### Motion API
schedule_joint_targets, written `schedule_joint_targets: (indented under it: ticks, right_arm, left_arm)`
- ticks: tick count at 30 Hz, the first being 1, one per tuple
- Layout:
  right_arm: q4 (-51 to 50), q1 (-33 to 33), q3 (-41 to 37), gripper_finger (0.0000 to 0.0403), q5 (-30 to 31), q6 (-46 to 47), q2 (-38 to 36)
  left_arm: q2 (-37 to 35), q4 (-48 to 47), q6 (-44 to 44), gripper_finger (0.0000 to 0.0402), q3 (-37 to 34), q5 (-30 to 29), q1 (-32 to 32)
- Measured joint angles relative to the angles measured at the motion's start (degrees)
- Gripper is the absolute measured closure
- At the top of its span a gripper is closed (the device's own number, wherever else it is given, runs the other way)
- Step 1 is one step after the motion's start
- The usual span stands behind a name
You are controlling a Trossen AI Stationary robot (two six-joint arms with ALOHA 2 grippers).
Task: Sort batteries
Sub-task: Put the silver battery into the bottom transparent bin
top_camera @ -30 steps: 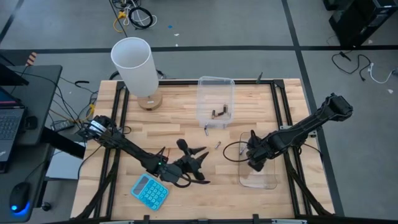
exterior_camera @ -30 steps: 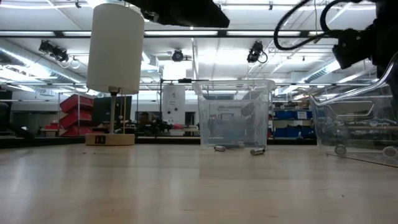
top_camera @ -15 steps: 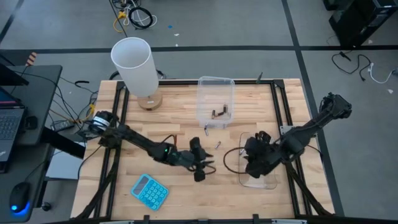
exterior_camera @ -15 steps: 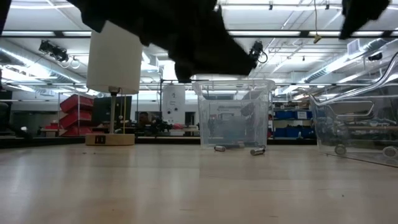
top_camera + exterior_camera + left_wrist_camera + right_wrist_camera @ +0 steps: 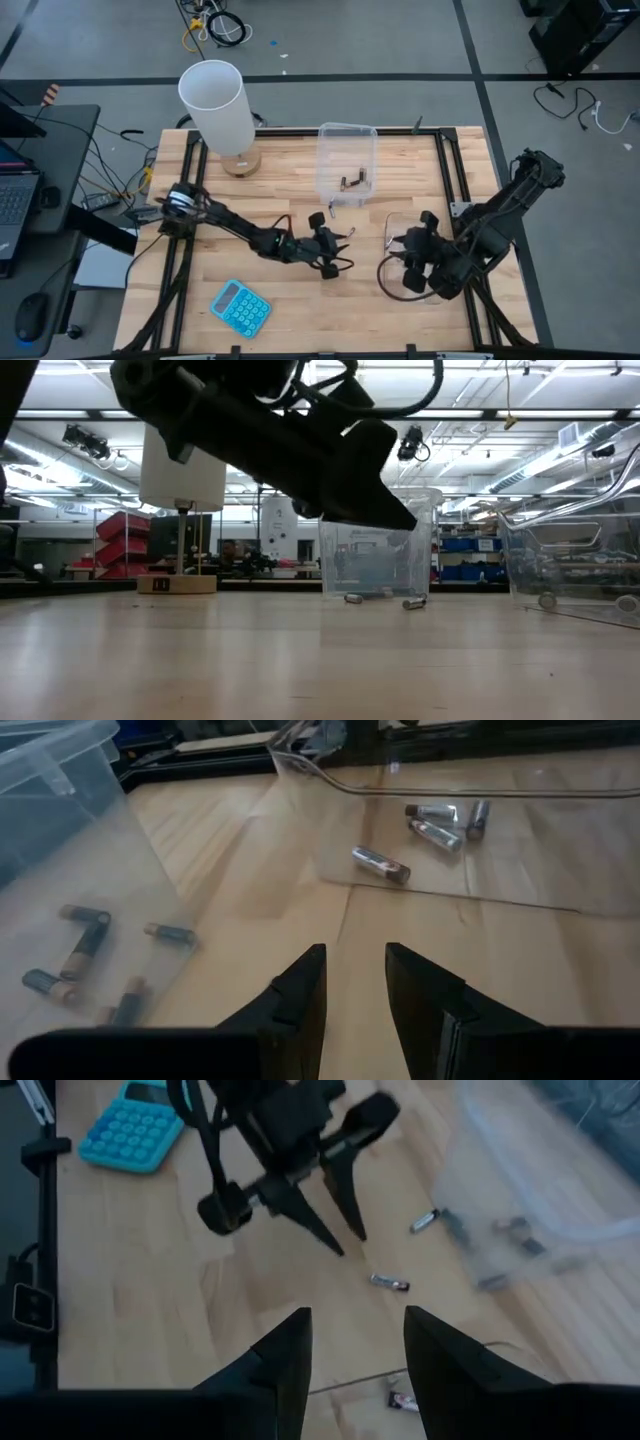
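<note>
Brownish batteries (image 5: 80, 932) lie in the far clear tub (image 5: 347, 160). Silvery batteries (image 5: 440, 820) lie in the near right clear tub (image 5: 415, 225). One silvery cell (image 5: 381, 863) lies on the wood just ahead of my left gripper (image 5: 352, 952), which is open, low over the table's middle (image 5: 343, 250) and holds nothing. Another loose cell (image 5: 425, 1220) lies beside the far tub. My right gripper (image 5: 355, 1312) is open and empty, raised over the near right tub (image 5: 412, 268).
A blue calculator (image 5: 241, 306) lies near the front left. A white lamp (image 5: 215, 105) stands at the far left on a round wooden foot. Bare wood spans the middle and the near side. A black cable (image 5: 385, 275) loops under my right arm.
My left gripper has sunk lower and rolled, and its fingers now point at the loose cell. My right gripper has risen out of the near right tub and turned. Neither has taken hold of anything.
</note>
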Motion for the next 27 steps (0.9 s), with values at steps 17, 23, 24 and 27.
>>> schedule_joint_targets:
  ticks: [17,23,24,27]
  right_arm:
    - [0.1,1.4,0.0,0.0257,4.9,-0.4,0.0]
    - [0.1,1.4,0.0,0.0257,4.9,-0.4,0.0]
    - [0.1,1.4,0.0,0.0257,4.9,-0.4,0.1]
    - [0.1,1.4,0.0,0.0257,4.9,-0.4,0.1]
  left_arm:
    - [8.5,8.1,-6.1,0.0293,0.0,-1.7,2.8]
    - [10.2,9.8,-6.2,0.0293,0.0,-1.6,2.7]
    - [10.3,9.8,-6.2,0.0292,0.0,-1.6,2.8]
    - [10.3,10.0,-6.1,0.0284,0.0,-2.5,2.8]
